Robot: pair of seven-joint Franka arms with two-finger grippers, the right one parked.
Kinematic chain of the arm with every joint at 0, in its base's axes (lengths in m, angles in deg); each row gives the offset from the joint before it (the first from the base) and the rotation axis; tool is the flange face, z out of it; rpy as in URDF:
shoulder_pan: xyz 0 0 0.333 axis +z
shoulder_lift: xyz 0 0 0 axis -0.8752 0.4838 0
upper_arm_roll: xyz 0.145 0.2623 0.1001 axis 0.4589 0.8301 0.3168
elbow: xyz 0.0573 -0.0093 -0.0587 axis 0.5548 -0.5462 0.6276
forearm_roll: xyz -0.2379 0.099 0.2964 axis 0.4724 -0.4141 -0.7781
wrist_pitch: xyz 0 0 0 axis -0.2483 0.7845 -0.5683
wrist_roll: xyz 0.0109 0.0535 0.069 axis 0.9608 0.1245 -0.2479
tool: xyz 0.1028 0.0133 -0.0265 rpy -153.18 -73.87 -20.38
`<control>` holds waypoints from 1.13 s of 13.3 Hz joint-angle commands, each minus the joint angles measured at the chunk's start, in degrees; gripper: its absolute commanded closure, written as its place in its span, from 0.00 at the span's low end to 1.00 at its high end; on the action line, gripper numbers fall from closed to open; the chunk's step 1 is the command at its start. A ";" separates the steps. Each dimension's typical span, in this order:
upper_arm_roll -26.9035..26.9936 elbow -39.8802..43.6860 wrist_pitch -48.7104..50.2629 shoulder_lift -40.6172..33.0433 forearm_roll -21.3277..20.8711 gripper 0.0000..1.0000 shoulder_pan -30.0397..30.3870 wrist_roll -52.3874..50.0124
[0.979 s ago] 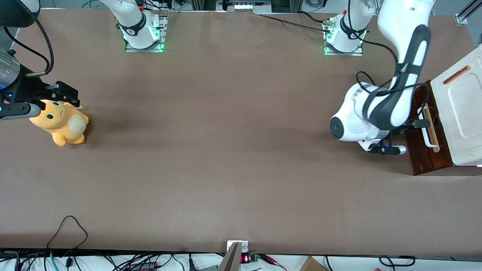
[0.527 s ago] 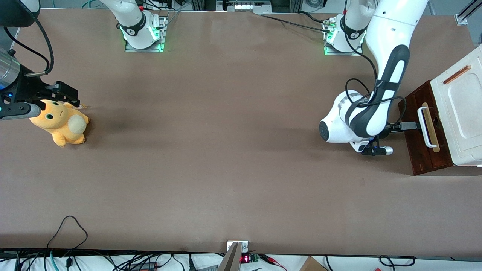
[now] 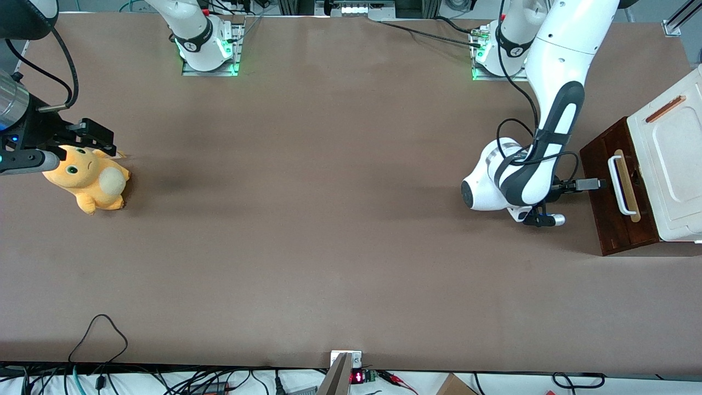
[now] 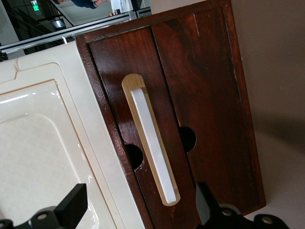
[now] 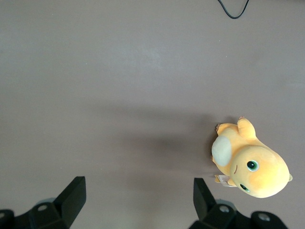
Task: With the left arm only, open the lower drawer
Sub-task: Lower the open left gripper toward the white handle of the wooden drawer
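Lower drawer (image 3: 614, 192) stands shut under the white panel (image 3: 672, 164), at my end of the table (image 3: 329, 219). My jaws (image 3: 595, 184) released, spread wide, clear of the handle (image 4: 153, 145). Opening and retreat still left.

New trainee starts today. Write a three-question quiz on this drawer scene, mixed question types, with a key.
1. True or false: the gripper is clamped on the white handle.
2. The gripper's fingers are: A) open B) shut.
3. Fill in: the handle belongs to the dark wooden ____.

Key
1. False: it sits in front of the lower drawer, clear of the handle.
2. A
3. upper drawer
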 commanded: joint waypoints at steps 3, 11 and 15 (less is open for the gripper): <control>0.47 -0.46 0.56 2.47 -2.36 0.00 -0.43 0.60; 0.65 -0.55 0.38 3.26 -2.53 0.00 0.18 3.15; 1.17 -1.34 0.82 4.40 -4.99 0.00 0.45 2.27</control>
